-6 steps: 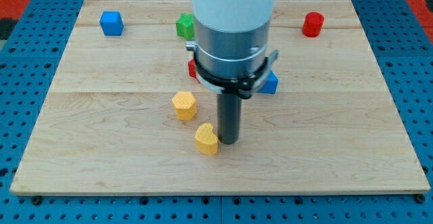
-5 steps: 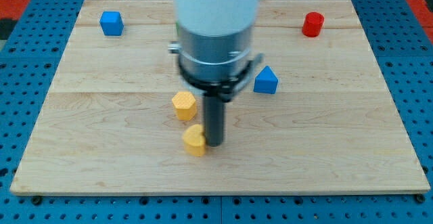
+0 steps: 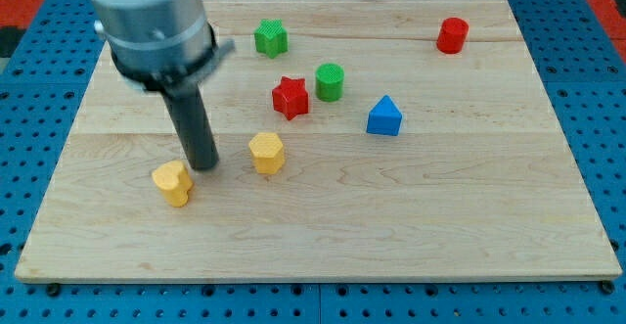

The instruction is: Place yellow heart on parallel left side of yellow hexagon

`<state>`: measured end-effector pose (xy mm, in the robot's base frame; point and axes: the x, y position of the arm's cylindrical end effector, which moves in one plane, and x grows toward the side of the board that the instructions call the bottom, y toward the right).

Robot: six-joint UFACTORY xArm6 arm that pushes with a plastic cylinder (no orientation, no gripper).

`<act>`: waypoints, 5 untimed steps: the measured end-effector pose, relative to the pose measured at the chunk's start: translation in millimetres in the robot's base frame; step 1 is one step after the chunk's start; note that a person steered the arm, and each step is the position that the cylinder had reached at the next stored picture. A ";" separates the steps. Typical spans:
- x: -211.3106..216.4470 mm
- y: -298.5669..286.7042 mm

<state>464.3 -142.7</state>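
**Operator:** Where does my tip sit, and where is the heart?

**Observer:** Your tip (image 3: 204, 164) stands on the wooden board (image 3: 469, 216), between the yellow heart (image 3: 173, 183) and the yellow hexagon (image 3: 266, 153). The heart lies just beside the tip, toward the view's lower left; you cannot tell from this angle whether they touch. The hexagon sits near the tip on the view's right, with bare wood showing between them. So the heart lies left of the hexagon and somewhat lower in the view.

**Operator:** And the jaws?

**Observer:** You have none to report: the arm ends in a plain dark rod, nothing spread or pinched.

**Operator:** What else is on the board?

**Observer:** Above the hexagon you see a red star (image 3: 290, 98) with a green cylinder (image 3: 330, 81) just beside it. A blue triangular block (image 3: 384, 116) sits farther right, a green star (image 3: 271, 38) near the top, and a red cylinder (image 3: 452, 35) at the top right.
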 end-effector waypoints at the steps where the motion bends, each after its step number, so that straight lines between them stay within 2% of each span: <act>1: 1.6 2.3; 2: 12.9 72.4; 3: 53.8 55.2; 5: 81.2 34.5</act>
